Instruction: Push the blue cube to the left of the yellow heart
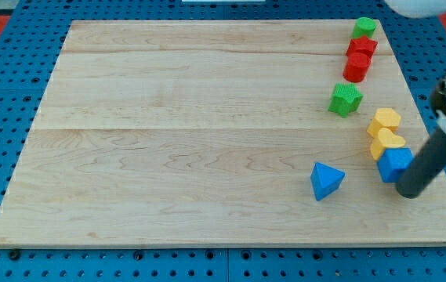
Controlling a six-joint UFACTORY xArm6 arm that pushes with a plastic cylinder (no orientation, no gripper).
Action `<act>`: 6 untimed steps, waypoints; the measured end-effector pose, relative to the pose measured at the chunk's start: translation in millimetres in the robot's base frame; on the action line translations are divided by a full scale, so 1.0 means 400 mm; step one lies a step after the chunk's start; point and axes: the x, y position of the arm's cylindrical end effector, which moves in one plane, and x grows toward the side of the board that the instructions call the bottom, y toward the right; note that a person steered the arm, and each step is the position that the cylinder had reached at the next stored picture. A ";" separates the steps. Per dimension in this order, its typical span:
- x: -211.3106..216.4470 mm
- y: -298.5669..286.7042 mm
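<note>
The blue cube lies near the board's right edge, toward the view's bottom. Just above it and touching it is the yellow heart, with a yellow hexagon block above that. My tip is the lower end of the dark rod; it stands right against the blue cube's lower right side. The rod slants up to the view's right.
A blue triangular block lies left of the cube. A green star is above the yellow blocks. Two red blocks and a green block sit at the top right. The wooden board rests on a blue pegboard.
</note>
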 end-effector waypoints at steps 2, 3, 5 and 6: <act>-0.040 -0.052; 0.021 0.123; -0.064 0.017; -0.092 -0.077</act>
